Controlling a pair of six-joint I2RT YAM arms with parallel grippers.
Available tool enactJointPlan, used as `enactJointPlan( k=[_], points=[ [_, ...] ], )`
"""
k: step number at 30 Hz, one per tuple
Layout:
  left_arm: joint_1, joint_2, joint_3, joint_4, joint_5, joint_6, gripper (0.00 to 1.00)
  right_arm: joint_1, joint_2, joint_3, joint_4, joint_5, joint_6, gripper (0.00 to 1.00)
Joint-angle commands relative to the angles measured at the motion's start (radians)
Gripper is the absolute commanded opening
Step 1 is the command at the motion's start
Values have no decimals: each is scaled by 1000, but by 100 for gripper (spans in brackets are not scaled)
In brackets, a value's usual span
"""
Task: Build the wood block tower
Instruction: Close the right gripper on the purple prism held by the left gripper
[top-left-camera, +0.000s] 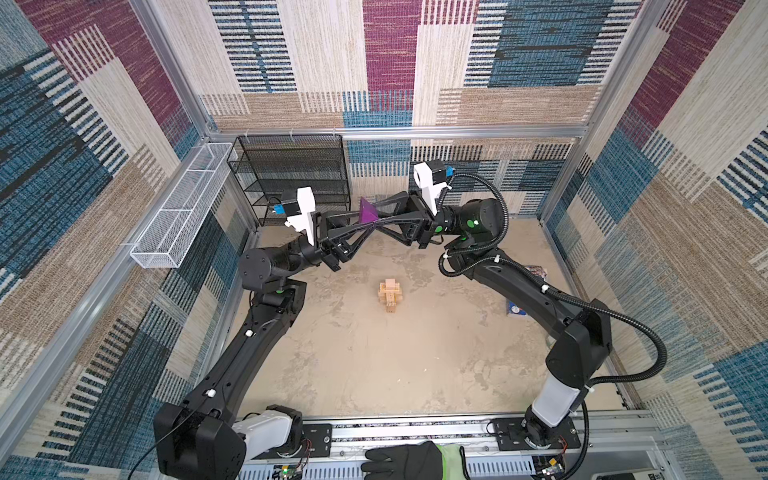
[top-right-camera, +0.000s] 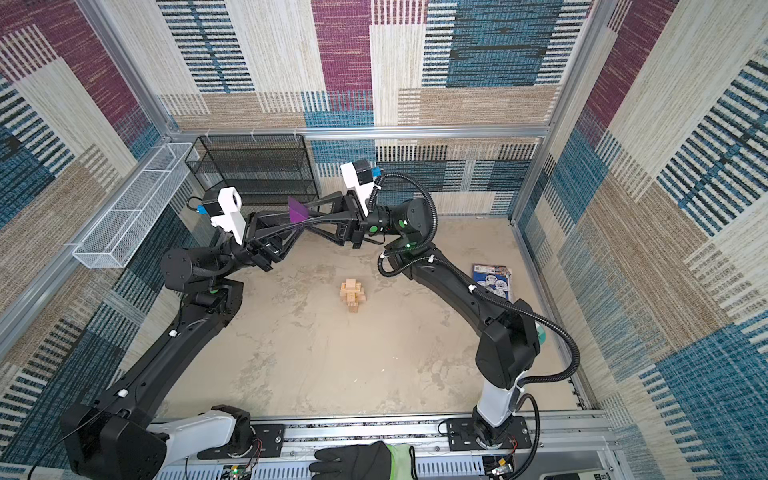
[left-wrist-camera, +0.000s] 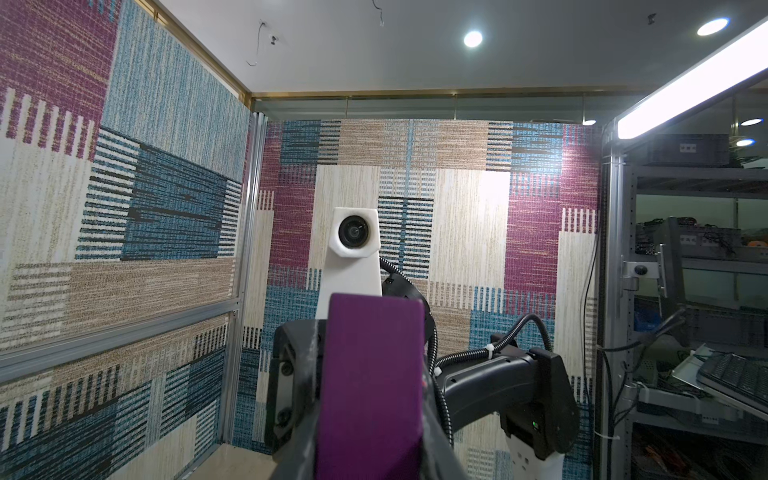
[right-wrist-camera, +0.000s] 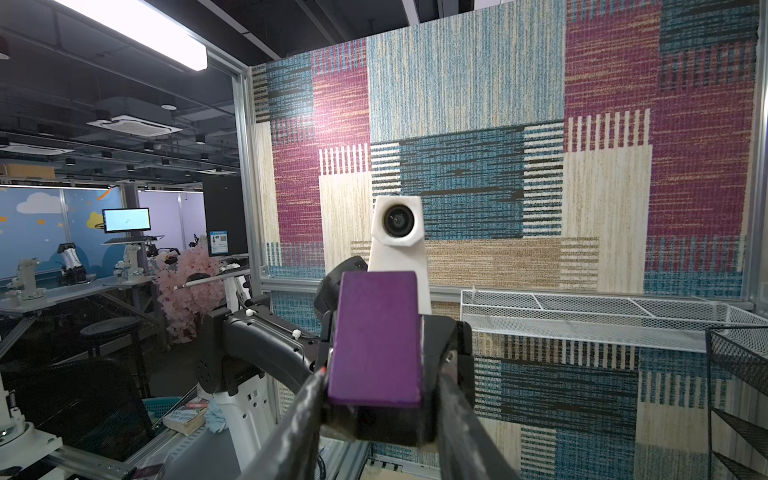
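The tower (top-left-camera: 390, 296) (top-right-camera: 353, 296) of pale tan wood blocks laid crosswise stands on the sandy floor in both top views, with no gripper near it. Well above and behind it, both arms meet in mid-air around the purple wedge (top-left-camera: 368, 211) (top-right-camera: 297, 211). My left gripper (top-left-camera: 374, 222) (left-wrist-camera: 370, 436) is shut on the wedge (left-wrist-camera: 370, 386), which shows at the lower middle of its wrist view. From the opposite side, my right gripper (top-left-camera: 369, 215) (right-wrist-camera: 376, 395) has its fingers close along both sides of the wedge (right-wrist-camera: 376, 340), with a narrow gap still showing on one side.
A black mesh rack (top-left-camera: 291, 178) stands at the back wall and a white wire basket (top-left-camera: 183, 208) hangs on the left wall. A blue booklet (top-right-camera: 492, 280) and a green-white lid (top-right-camera: 540, 332) lie by the right wall. An empty glove (top-left-camera: 407, 461) rests on the front rail.
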Motion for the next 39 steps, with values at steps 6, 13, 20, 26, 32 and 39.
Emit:
enactJointPlan(
  k=[6,13,20,26,32,39],
  points=[
    [-2,-9,-5,-12,7,25,0,6,26,52,62,-20,101,43],
    [-4,-22,-5,-35,-8,51,0,6,48,83,32,-54,147,45],
    [-4,-30,-5,-51,-15,68,0,7,50,82,19,-91,169,42],
    [-4,-22,-2,-37,-14,49,0,10,45,81,19,-107,160,33],
    [-4,-18,-3,-41,-14,48,0,10,39,80,-12,-107,128,22],
    [-4,-20,-5,-41,-18,47,0,17,20,81,-95,-102,44,14]
  ],
)
